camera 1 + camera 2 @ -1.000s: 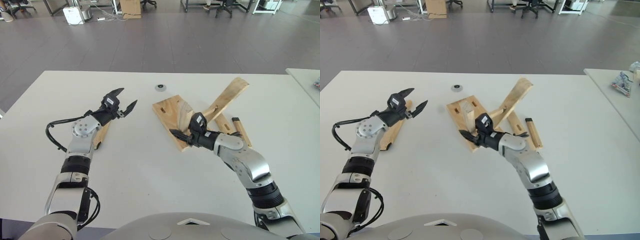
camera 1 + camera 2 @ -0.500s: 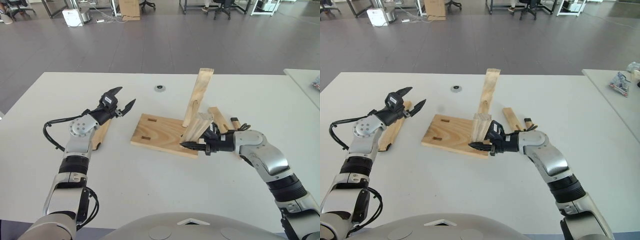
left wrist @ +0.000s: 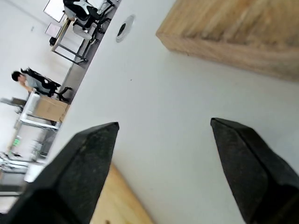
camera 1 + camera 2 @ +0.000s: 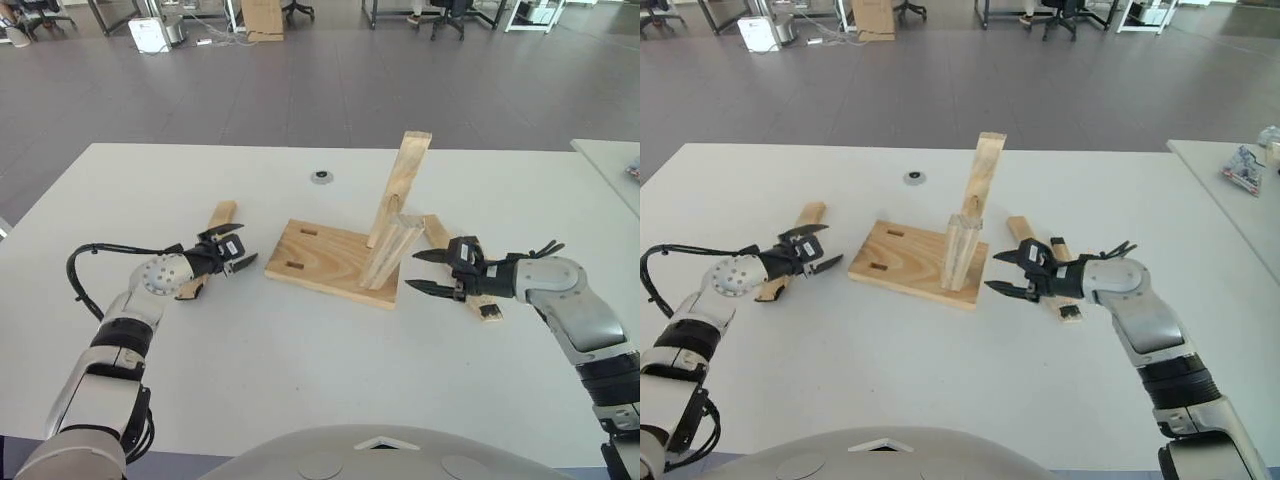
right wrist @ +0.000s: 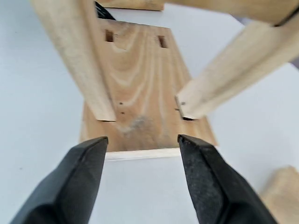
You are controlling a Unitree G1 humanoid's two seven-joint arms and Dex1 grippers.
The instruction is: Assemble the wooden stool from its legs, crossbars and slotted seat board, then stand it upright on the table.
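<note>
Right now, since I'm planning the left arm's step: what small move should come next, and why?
Probably shift the open left gripper to the seat board's left end and turn the board: the seat board shows two empty slots at that end.

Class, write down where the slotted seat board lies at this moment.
In the left eye view the seat board lies flat mid-table, between the left pincer and the right pincer, with legs standing at its right end.

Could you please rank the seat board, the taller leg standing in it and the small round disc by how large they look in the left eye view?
1. seat board
2. taller leg
3. small round disc, clearly smallest, though it lies farthest from the camera
</note>
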